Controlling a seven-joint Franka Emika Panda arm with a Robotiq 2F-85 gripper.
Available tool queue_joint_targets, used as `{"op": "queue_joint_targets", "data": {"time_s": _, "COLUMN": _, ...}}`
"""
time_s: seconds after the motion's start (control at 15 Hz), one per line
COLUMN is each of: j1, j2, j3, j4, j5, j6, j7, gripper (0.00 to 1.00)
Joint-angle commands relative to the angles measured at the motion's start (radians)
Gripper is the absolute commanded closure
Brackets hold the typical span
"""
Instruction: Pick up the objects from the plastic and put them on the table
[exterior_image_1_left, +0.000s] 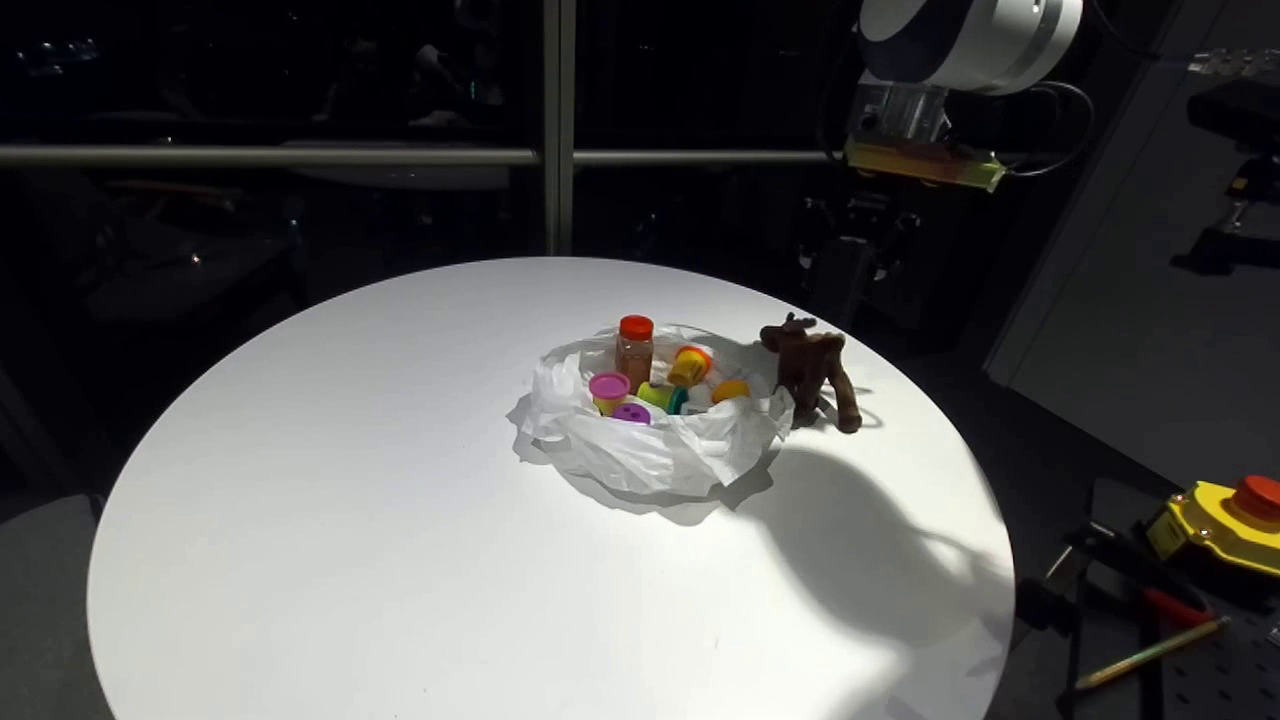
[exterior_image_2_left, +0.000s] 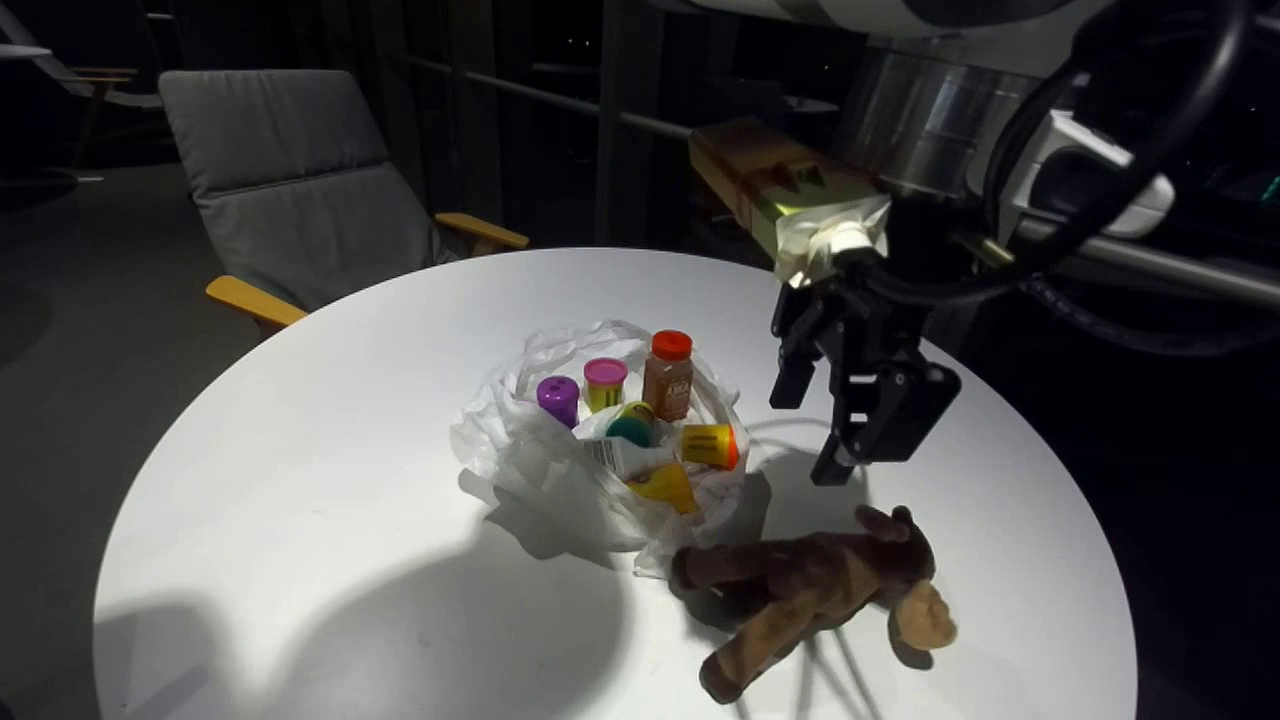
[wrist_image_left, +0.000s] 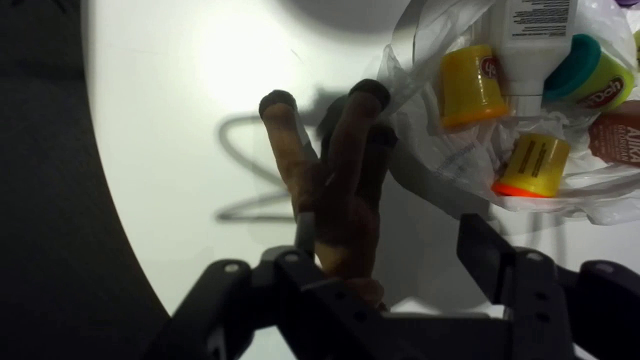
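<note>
- The gripper (wrist_image_left: 389, 235) has its fingers well apart, nothing between them, and hangs above the table (exterior_image_1_left: 400, 560).
- Below the fingers, on the table top and outside the bag (exterior_image_2_left: 540, 480), is the animal (exterior_image_2_left: 830, 570); whether it touches the bag I can't tell.
- The bag sits lower than the fingers and off to one side, mouth upward.
- Nearest the fingers inside it: the orange-lidded tub (wrist_image_left: 535, 162), tipped over. Then the yellow tub (wrist_image_left: 470, 85), bottle (wrist_image_left: 530, 50) and teal-lidded tub (wrist_image_left: 590, 75).
- Farther from the fingers, also inside: the jar (exterior_image_2_left: 667, 385), upright, the pink-lidded tub (exterior_image_2_left: 605, 390) and purple tub (exterior_image_2_left: 558, 400).
- Step, as I judge it: the animal's placing looks finished; the rest await fetching.
- Next probably calls for crossing over the bag and lowering the parted fingers around one thing, perhaps the tall jar, without pinching plastic.
</note>
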Motion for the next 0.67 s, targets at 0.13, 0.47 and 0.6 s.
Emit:
{"op": "queue_joint_targets", "data": {"time_s": 0.13, "j1": 0.107, "j2": -0.078, "j3": -0.001, "j4": -0.019, "j5": -0.148, "j6": -0.002, "j7": 0.110, "gripper": 0.00}}
{"op": "queue_joint_targets", "data": {"time_s": 0.47, "j1": 0.204, "j2": -0.080, "j3": 0.060, "j4": 0.017, "j5": -0.304, "j6": -0.027, "j7": 0.066, "gripper": 0.00}}
{"op": "queue_joint_targets", "data": {"time_s": 0.6, "j1": 0.223, "j2": -0.049, "j3": 0.096, "j4": 0.050, "j5": -0.299, "j6": -0.031, "j7": 0.046, "gripper": 0.00}}
